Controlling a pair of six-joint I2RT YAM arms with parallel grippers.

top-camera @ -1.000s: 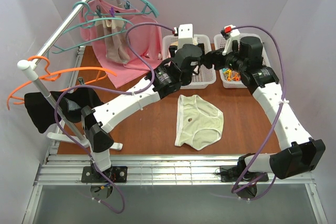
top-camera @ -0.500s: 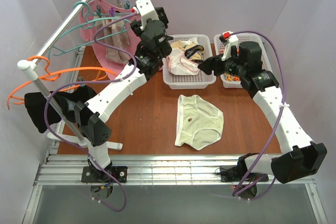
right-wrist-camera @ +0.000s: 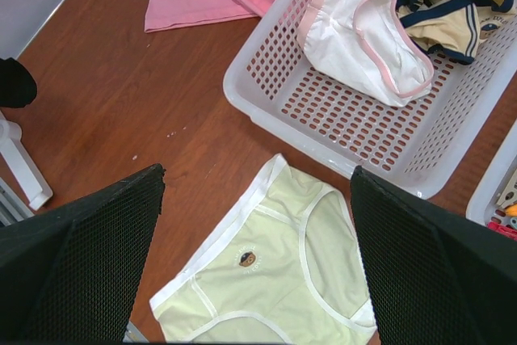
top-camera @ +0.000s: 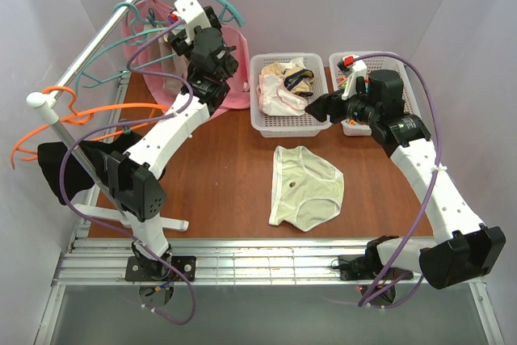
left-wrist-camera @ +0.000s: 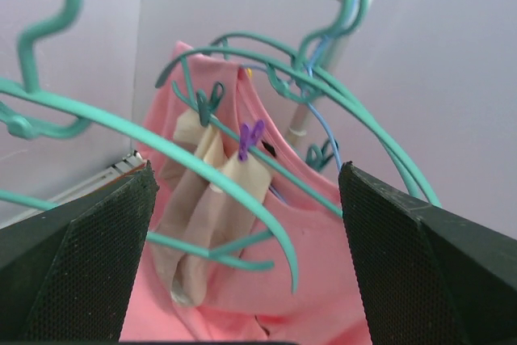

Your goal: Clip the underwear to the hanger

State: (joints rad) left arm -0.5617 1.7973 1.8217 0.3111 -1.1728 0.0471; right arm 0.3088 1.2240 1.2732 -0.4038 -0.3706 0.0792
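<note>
Item: the underwear (top-camera: 305, 186), thin, light and likely limp, is lying flat on the table (top-camera: 226, 175), probably taking a pinch best at its white waistband, while the left gripper (left-wrist-camera: 246, 177) and the right gripper (right-wrist-camera: 257, 174) are hanging wide open, holding nothing.

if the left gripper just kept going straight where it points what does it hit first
Most likely the teal hanger, whose arm sweeps across between the left gripper's open jaws; the pink garment hangs behind it. Depth is hard to judge.
</note>
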